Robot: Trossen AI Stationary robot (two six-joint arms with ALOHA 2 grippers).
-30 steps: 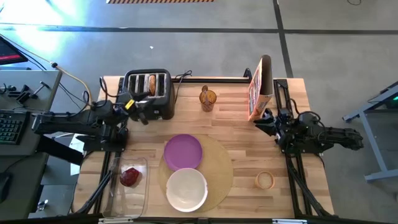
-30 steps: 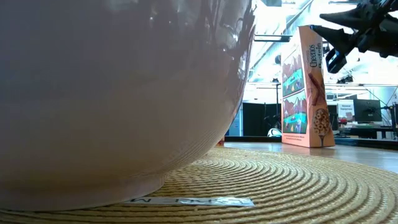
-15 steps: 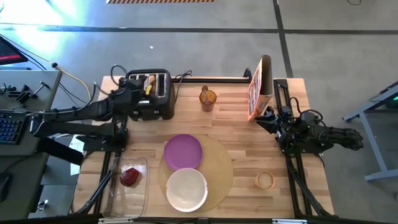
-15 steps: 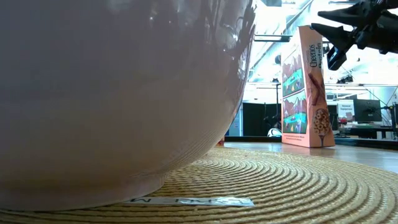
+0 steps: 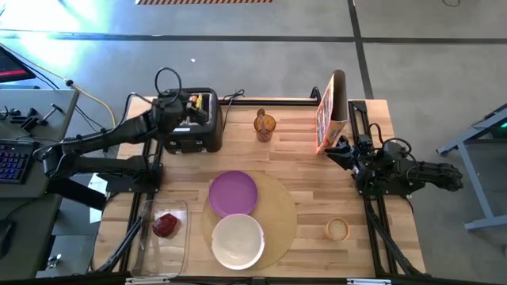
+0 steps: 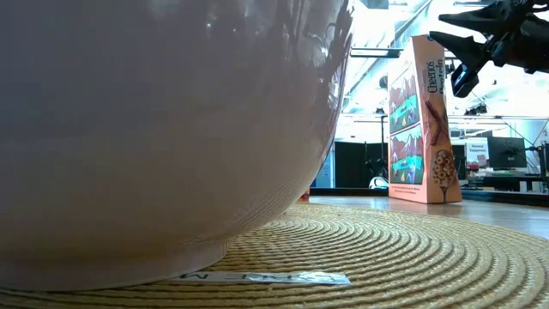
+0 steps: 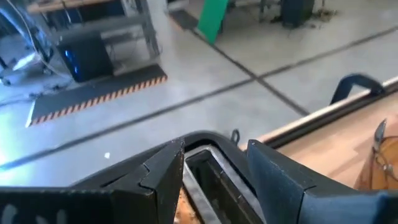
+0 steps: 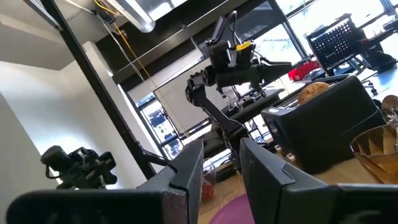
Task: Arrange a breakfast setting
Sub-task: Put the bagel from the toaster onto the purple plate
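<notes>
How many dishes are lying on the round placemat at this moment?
2. The small purple plate lies on the far part of the round tan placemat, toward the toaster. The larger white bowl sits just nearer, at the table's front. Nothing else appears on the mat.

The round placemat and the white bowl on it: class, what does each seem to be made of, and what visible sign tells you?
The placemat looks like woven straw or rope, matte tan: coiled, ribbed rings show in the low view. The white bowl looks like glazed ceramic, possibly glossy plastic: its smooth side mirrors the room's lights.
</notes>
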